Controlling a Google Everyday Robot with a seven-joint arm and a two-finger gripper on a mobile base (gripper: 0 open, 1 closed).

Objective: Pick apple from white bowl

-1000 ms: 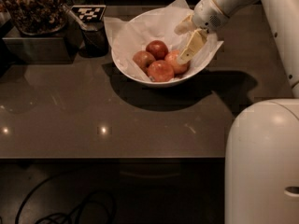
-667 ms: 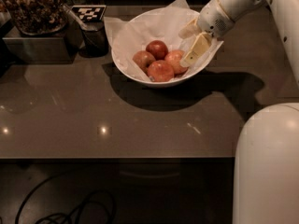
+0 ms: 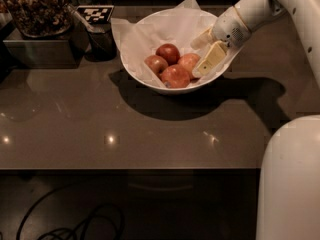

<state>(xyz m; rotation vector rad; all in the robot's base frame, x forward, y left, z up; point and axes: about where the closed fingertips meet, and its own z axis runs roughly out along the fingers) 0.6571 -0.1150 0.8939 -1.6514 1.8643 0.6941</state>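
The white bowl, lined with crinkled white paper, stands at the back middle of the dark table and holds several apples. The pale orange-pink apple lies on the right of the cluster. A deep red apple lies behind it, and two redder orange apples lie left and in front. My gripper reaches into the bowl from the right. It is open, with one pale finger at the apple's near right side and the other behind it. It holds nothing.
A dark cup and a black-and-white marker tag stand left of the bowl. A tray of brown snacks sits on a box at the back left. My white body fills the lower right. Cables lie on the floor below the table edge.
My gripper has come slightly lower and closer to the pale apple inside the bowl. The arm and body have shifted a little to the right. The front and left apples have moved slightly to the right.
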